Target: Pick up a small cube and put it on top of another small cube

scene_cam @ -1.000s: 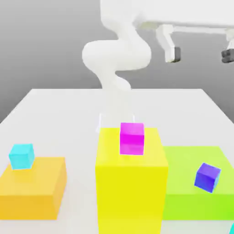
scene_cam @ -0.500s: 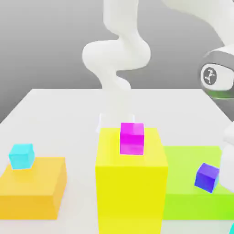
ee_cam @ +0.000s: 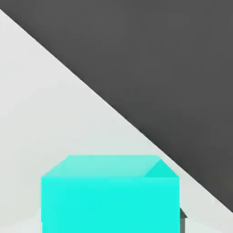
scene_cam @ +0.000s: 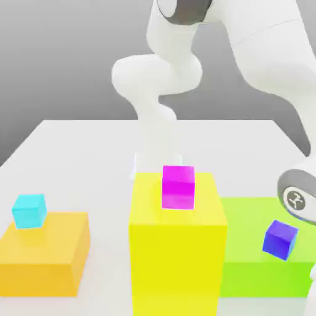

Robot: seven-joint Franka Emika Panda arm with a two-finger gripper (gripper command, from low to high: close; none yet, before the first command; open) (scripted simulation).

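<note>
— Where's your hand right now?

— Down low, off past the green block, at the exterior view's right edge. My arm sweeps over from behind the yellow block and drops there — my fingers have closed right in.

— Closed on what?

— From my hand view a small cyan cube sits very close, square to me, one flat face toward the camera and its top face level. It rests on the white table, close to the table's edge, with dark floor beyond. It's a cube, so no long axis to speak of. Whether my fingers actually hold it, I can't tell.

— And the other one?

— The second cyan cube stands upright on the orange block, well away from the yellow block on the exterior view's left, turned slightly so one corner edge faces the camera.

— Anything else around?

— A magenta cube sits on top of the yellow block — and a blue-violet cube rests tilted on the green block, right beside my wrist.
</note>
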